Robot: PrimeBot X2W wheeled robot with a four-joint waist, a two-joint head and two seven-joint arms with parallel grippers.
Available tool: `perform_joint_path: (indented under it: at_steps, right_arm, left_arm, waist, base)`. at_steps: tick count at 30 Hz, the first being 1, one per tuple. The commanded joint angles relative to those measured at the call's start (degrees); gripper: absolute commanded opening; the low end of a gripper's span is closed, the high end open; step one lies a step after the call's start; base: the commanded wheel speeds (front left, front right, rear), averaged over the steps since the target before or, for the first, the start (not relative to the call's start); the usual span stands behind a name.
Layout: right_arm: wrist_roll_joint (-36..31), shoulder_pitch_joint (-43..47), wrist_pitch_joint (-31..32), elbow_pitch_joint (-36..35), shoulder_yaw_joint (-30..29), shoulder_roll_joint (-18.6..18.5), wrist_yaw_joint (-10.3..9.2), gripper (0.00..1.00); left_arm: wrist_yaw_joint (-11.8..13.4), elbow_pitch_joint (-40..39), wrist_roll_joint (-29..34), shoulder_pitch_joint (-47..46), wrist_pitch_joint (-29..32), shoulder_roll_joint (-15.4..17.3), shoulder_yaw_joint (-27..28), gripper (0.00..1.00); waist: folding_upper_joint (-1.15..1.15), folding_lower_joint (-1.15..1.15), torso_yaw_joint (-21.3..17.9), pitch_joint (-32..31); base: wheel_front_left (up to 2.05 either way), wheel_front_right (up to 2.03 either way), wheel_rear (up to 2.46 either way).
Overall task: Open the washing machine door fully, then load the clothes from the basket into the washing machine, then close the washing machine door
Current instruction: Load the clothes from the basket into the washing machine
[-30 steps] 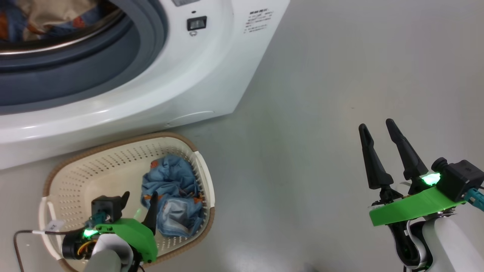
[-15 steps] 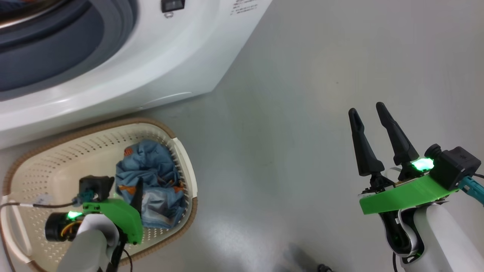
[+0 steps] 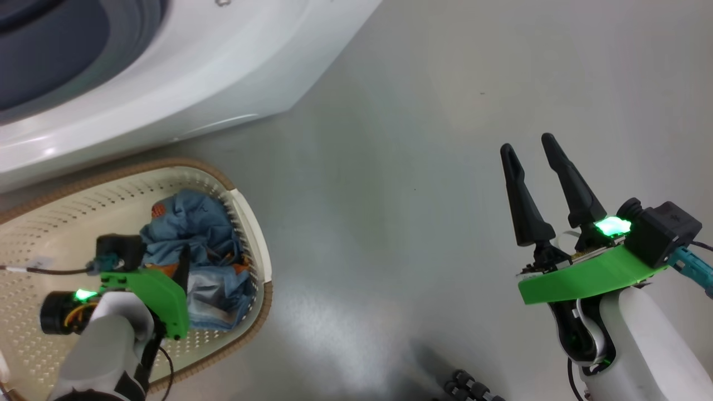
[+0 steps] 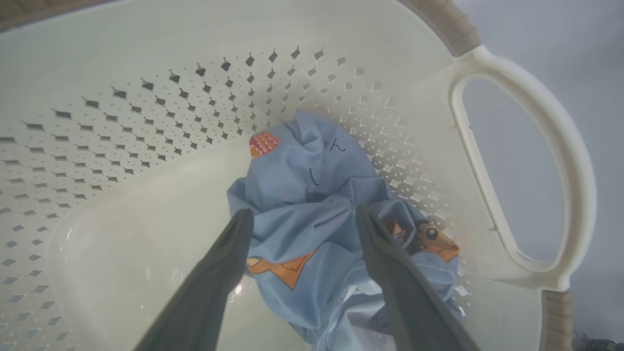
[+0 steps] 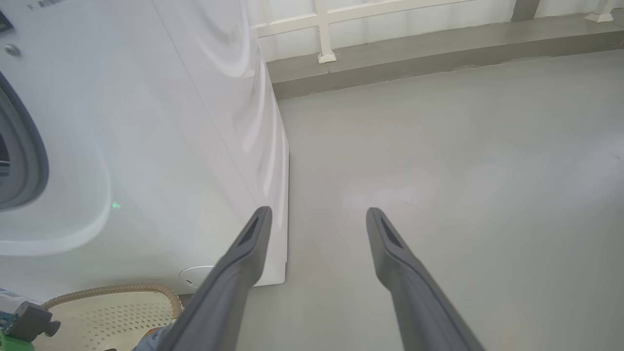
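left gripper [image 4: 304, 212] down inside small oval cream perforated plastic basket [image 4: 146, 73], long dark fingers spread, straddling crumpled light-blue bear-print garment [image 4: 312, 180] bunched against the handle-end wall; nothing pinched yet, looks set to close on a fold. right gripper [image 3: 527, 143] parted, empty, parked over grey floor [image 3: 418, 111], likely keeping clear. big white front-loading washing machine [image 3: 167, 72] just beyond basket

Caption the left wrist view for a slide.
Open left gripper over the crumpled light-blue clothes in the cream basket.
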Motion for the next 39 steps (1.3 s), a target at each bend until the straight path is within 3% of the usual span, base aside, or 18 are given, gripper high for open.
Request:
perform_joint_path:
  at_steps: [1, 17, 35, 36, 37, 39]
  right_arm:
    - [0.01, -0.17, -0.46, -1.51, 1.08, -0.31, 0.26, 1.00]
    - [-0.12, -1.75, -0.46, -2.31, 1.94, 0.77, 0.26, 1.00]
    - [-0.14, -2.60, -0.46, -2.86, 2.30, 1.12, 0.26, 1.00]
    - [-0.16, -2.61, -0.46, -2.87, 2.29, 1.11, 0.26, 1.00]
    - [-0.18, -2.63, -0.46, -2.87, 2.30, 1.10, 0.26, 1.00]
    - [-0.22, -2.70, -0.46, -2.84, 2.33, 1.08, 0.26, 1.00]
  left_arm:
    - [0.43, -0.19, -0.16, 0.01, 0.18, 1.78, 0.85, 1.00]
    - [1.67, 0.06, -1.49, -2.65, 4.99, 3.92, 0.26, 1.00]
    - [0.96, 0.09, -1.99, -3.91, 10.07, 4.64, -1.94, 1.00]
    - [0.90, 0.09, -2.00, -3.92, 10.14, 4.62, -2.09, 0.95]
    - [0.82, 0.09, -2.03, -3.90, 10.33, 4.60, -2.26, 0.61]
    - [0.67, 0.09, -2.06, -3.84, 10.80, 4.54, -2.59, 0.13]
  waist:
    - [0.00, 0.00, -0.63, 0.89]
    - [0.00, 0.00, -2.20, 4.17]
    - [0.00, 0.00, -2.85, 5.84]
    - [0.00, 0.00, -2.81, 5.84]
    - [0.00, 0.00, -2.78, 5.83]
    - [0.00, 0.00, -2.69, 5.75]
  base:
    - [0.00, 0.00, 0.00]
    - [0.00, 0.00, 0.00]
    - [0.00, 0.00, 0.00]
    - [0.00, 0.00, 0.00]
    - [0.00, 0.00, 0.00]
    - [0.00, 0.00, 0.00]
